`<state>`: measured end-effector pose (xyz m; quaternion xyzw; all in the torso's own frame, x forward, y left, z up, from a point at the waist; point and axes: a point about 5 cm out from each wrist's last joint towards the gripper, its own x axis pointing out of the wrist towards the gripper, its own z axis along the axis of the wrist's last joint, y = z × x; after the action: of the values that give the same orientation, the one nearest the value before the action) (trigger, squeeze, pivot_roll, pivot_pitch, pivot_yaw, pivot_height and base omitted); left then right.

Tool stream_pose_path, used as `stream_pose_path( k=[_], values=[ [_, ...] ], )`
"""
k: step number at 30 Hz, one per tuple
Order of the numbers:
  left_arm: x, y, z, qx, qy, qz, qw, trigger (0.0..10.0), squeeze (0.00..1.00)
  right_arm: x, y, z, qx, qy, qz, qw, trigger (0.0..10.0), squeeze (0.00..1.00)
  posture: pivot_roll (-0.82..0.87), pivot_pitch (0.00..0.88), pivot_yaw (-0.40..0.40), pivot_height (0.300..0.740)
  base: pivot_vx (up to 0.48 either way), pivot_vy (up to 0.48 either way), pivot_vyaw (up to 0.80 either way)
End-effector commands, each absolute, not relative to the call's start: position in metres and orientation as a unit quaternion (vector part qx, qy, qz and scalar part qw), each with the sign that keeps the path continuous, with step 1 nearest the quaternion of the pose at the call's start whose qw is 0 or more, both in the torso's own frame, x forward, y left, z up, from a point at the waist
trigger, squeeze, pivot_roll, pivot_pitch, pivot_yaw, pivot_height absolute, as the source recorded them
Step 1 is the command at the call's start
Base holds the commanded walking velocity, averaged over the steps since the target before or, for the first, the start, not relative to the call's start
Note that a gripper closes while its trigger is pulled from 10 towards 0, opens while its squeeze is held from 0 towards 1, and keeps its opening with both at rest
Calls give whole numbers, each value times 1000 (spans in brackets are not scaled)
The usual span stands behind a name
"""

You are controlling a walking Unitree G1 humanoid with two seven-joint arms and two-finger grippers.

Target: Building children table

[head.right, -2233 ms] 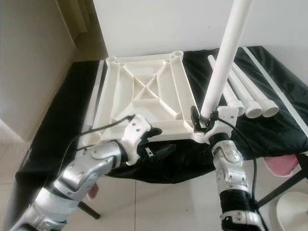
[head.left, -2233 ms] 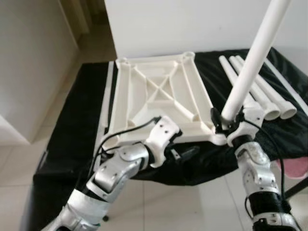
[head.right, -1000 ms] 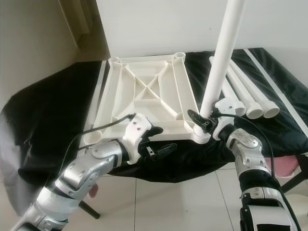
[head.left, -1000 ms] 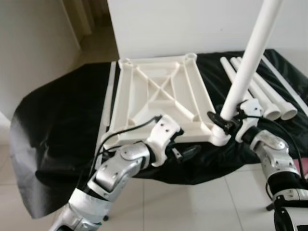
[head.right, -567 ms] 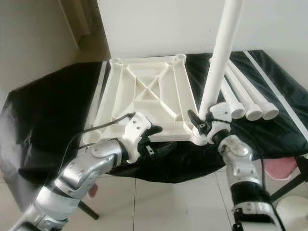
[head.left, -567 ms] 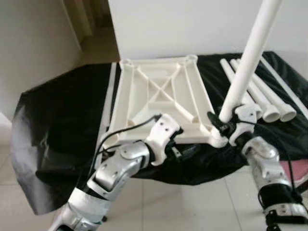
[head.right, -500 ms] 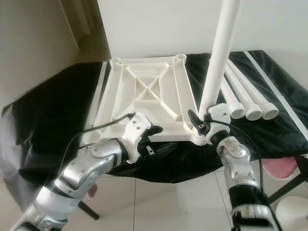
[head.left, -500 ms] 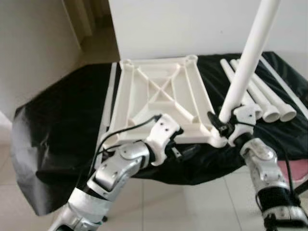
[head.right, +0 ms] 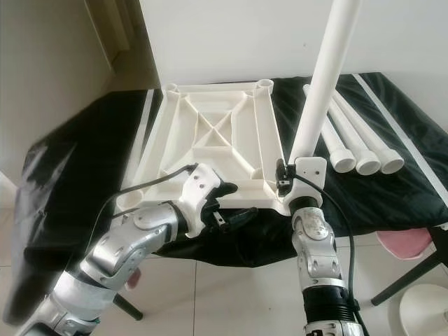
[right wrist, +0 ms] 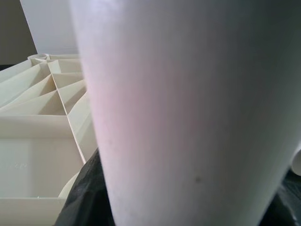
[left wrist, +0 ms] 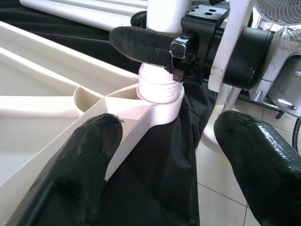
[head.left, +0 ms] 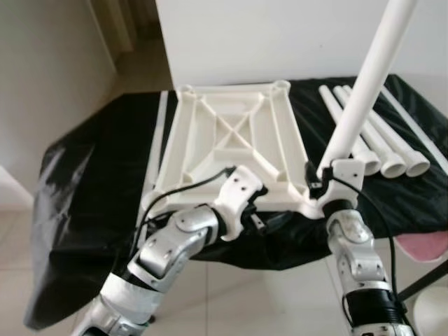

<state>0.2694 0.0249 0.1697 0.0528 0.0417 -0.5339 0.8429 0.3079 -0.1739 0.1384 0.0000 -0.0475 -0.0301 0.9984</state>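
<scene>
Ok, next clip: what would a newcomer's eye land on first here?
The tall white table leg standing upright in the near right corner socket of the upside-down tabletop, with the right gripper shut on its base. The left gripper hangs open at the near edge, and three more legs lie on the black cloth.

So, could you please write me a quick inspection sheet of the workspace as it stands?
Surface: black cloth over a table, draped off its left edge.
Job's things: white tabletop lying underside up; upright leg seated in its near right corner socket; three spare legs lying to the right.
Clutter: nothing seen.
Grippers: right gripper shut on the leg just above the socket; left gripper open, near the tabletop's front edge.
Cables: black cable along the left arm.
Surroundings: white wall, tiled floor.
</scene>
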Motion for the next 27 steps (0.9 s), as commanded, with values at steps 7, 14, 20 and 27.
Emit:
stream_pose_path(
  k=[7,14,20,27],
  values=[
    [267,26,167,57,52,-576,814,10000,0,297,-178,107,54,47,-85,994,10000,0,-119,0,43,740,0,0,0],
    [266,26,166,56,51,-574,815,10000,0,286,-183,107,50,41,-223,973,10000,0,-109,0,37,740,0,0,0],
    [267,27,167,55,52,-573,816,10000,0,283,-177,107,47,38,-277,959,10000,0,-100,0,37,740,0,0,0],
    [268,29,168,57,51,-570,818,10000,0,287,-171,119,40,5,-226,973,10000,184,-100,0,39,740,0,0,0]
  ],
)
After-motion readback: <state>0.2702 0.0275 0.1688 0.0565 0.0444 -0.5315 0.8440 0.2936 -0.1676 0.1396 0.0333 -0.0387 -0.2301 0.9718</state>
